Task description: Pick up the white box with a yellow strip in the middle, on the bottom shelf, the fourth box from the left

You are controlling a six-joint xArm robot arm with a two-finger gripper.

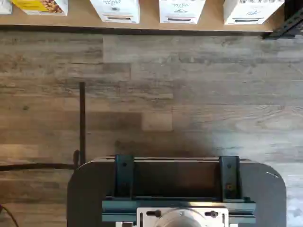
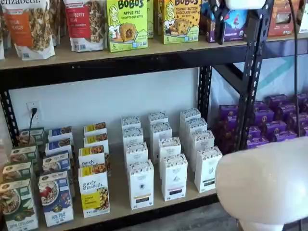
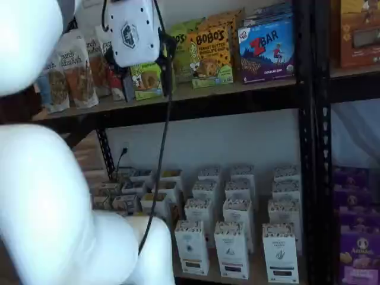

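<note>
White box (image 2: 141, 185): front of its column on the bottom shelf (image 2: 159, 206), just right of the "purely elizabeth" box (image 2: 94, 191); its lower face shows in the wrist view (image 1: 116, 9).
Neighbours: a like white carton (image 2: 174, 177) with a darker strip stands just beside it on the other side, a narrow gap between them.
Gripper (image 2: 217, 26): hangs high, level with the upper shelf (image 2: 144, 53), well apart from the target; dark fingers show with a wide gap, so they are parted.
Step in hand: the approach, apparently not yet begun; nothing is held.
Next move: descend to the lower board, centre on the yellow-strip carton, and enter with fingers spread to clear both neighbours.
</note>
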